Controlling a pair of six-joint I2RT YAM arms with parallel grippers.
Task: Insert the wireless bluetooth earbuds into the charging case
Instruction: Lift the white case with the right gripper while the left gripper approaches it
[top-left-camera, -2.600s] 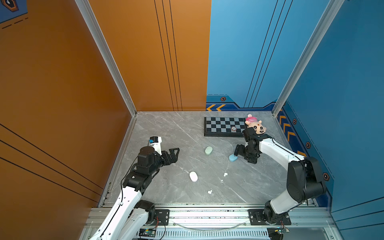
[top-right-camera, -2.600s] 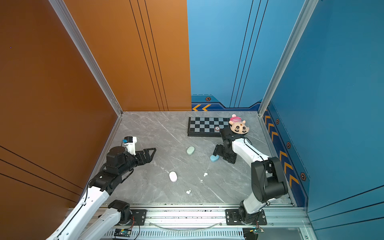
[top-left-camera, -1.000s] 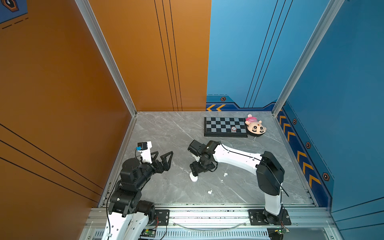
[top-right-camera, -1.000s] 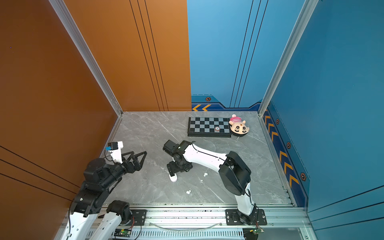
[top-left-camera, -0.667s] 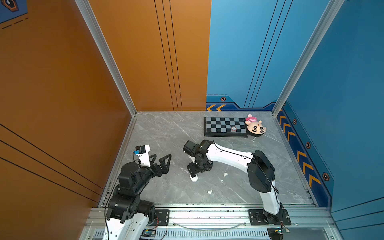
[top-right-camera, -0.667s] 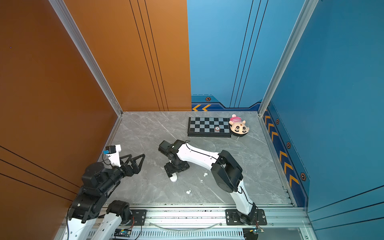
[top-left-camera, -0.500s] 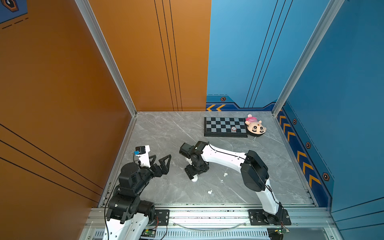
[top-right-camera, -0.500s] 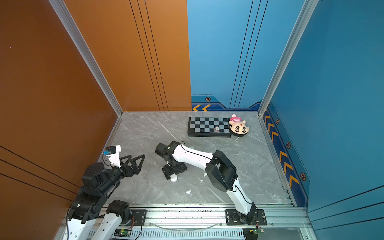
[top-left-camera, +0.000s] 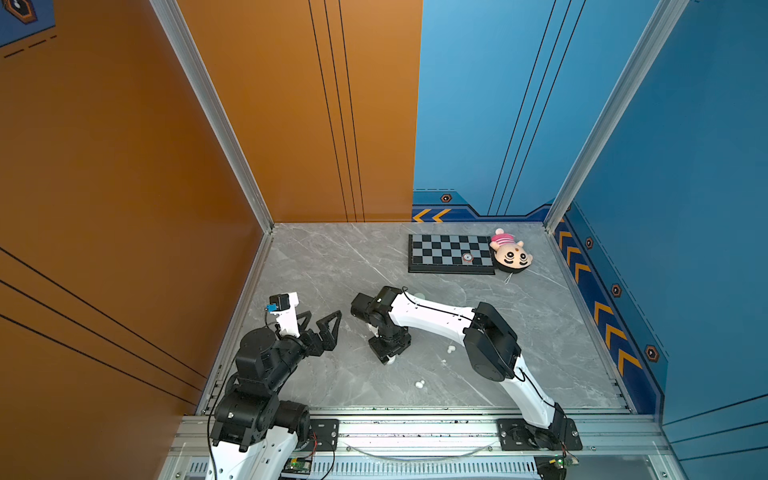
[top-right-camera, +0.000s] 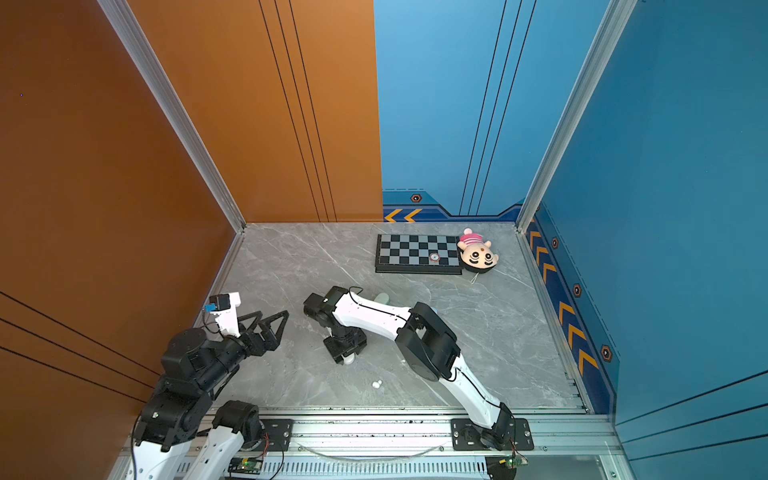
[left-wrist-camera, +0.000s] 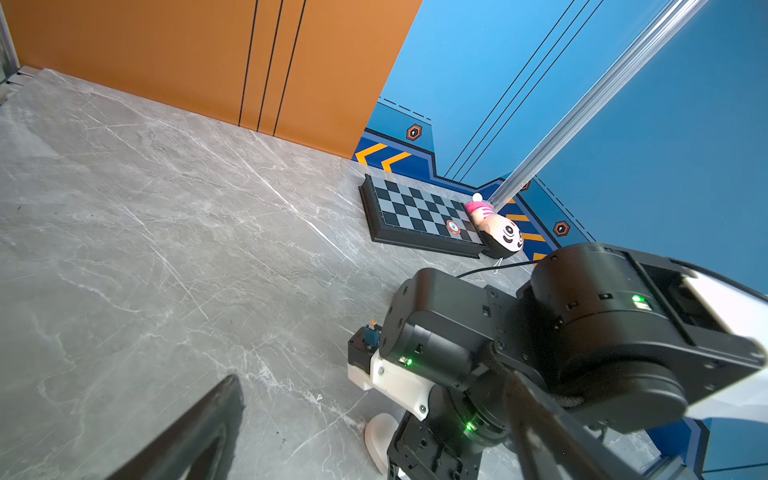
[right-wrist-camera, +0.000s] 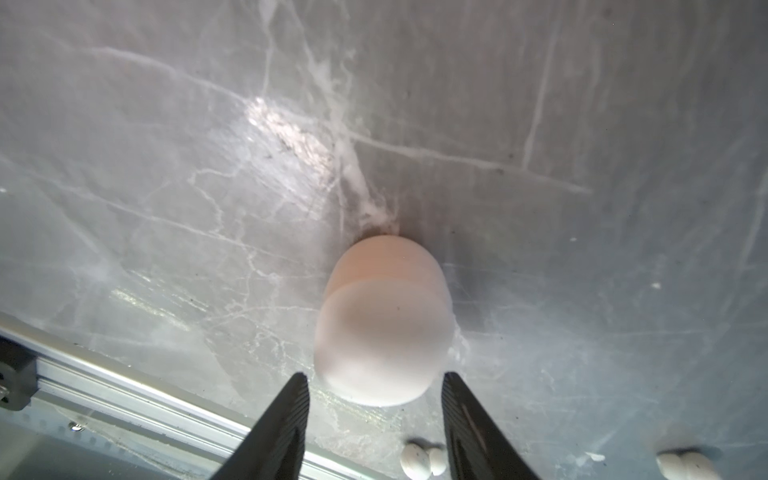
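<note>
Grey white-veined marble tabletop (top-left-camera: 332, 266); blk/grey checkered flat board (top-left-camera: 451, 251) at 1 o'clock; white egg-shaped plastic case (right-wrist-camera: 382, 328); pink-striped plush doll (top-left-camera: 510, 253).

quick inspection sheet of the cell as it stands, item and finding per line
surface: grey marble table, a few specks.
job's things: white case lies on the table, looks shut; white buds loose in two spots; mint case half hidden behind the right arm.
clutter: chessboard at the back, doll at its end.
grippers: left gripper open, empty; right gripper straddles the white case, contact unclear.
cables: black cable along the right arm, clear of the things.
surroundings: orange wall, blue wall, rail in front.
</note>
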